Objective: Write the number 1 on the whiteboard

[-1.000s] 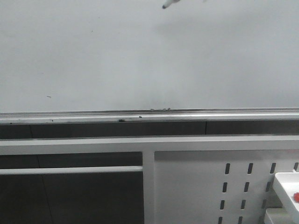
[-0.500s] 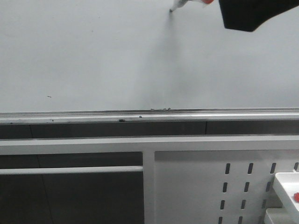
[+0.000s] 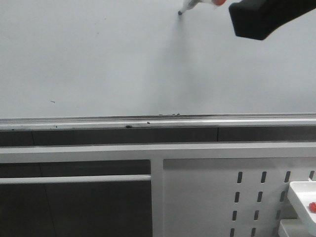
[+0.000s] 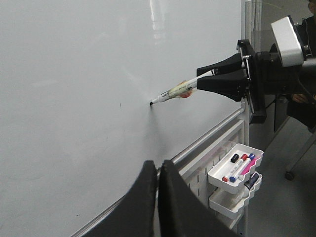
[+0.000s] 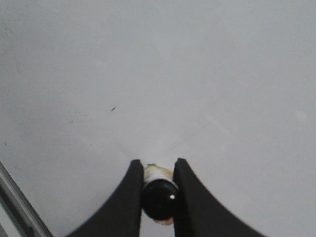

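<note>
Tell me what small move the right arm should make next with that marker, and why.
Probably drag the marker straight down the whiteboard. The right gripper is shut on it, its tip appears to touch the board high up, and no stroke shows below the tip yet. The left gripper hangs shut, away from the tip.

**Marker tip arrives at the board**

One second earlier, only the marker [image 3: 188, 6] tip showed at the top edge of the front view, blurred. Since then the right gripper [image 4: 205, 81], clamped on the marker, has entered at upper right, and the tip has shifted slightly rightward and down to meet the whiteboard [image 3: 98, 59]. Over the last half second the gripper's dark body edged slightly left.
</note>
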Robot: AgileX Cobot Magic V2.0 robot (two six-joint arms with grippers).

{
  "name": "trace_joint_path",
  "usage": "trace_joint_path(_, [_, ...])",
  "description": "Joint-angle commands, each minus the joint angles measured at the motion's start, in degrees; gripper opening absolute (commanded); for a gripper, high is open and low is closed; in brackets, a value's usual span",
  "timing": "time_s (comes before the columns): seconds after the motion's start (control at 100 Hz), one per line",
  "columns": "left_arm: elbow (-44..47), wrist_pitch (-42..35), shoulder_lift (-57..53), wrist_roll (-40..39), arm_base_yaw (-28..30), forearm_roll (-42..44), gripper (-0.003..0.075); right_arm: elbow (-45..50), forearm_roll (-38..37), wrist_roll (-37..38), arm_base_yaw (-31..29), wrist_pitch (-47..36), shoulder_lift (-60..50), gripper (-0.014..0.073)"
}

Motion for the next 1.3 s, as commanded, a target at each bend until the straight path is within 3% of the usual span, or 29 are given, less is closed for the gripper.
trace_joint_path(0.0, [-1.42,-4.59,0.82,-0.54,0.01,0.0,-0.002,-1.64,1.9,-1.04,-1.62,-6.1,0.25,-0.0071])
trace_joint_path(0.29, [-1.42,-4.59,0.82,-0.54,0.01,0.0,-0.002,-1.64,9.14,-1.04,-1.62,-3.49,2.47,-0.0071])
trace_joint_path(0.64, [-1.42,-4.59,0.82,-0.54,0.01,0.0,-0.002,-1.64,10.06,-0.44,-1.62,1.39,11.93,-0.0071])
trace_joint_path(0.87, [-1.42,-4.59,0.82,-0.54,0.01,-0.11,-0.002,-1.76,9.95,-0.44,-1.33,-0.04,11.74,-0.0071])
trace_joint_path(0.96, [-1.42,-4.59,0.82,-0.54,0.01,-1.47,-0.002,-2.65,9.95,0.02,2.14,1.53,8.3,-0.0071])
trace_joint_path(1.03, [-1.42,-3.91,0.82,-0.54,0.01,-2.97,-0.002,-4.78,9.95,0.02,6.7,7.38,3.82,-0.0071])
trace_joint_path(1.12, [-1.42,-1.45,0.95,-0.54,0.01,-5.64,-0.0019,-9.91,9.95,0.02,11.52,24.14,-1.65,-0.0071])
trace_joint_path(1.23, [-1.69,2.58,4.76,0.46,0.01,-7.22,-0.0012,-17.23,10.45,0.02,12.69,45.68,-3.84,-0.0071])
trace_joint_path(1.29, [-2.65,2.9,8.27,4.71,-0.1,-8.2,0.0028,-20.27,10.45,0.02,12.69,51.9,-3.7,-0.0071])
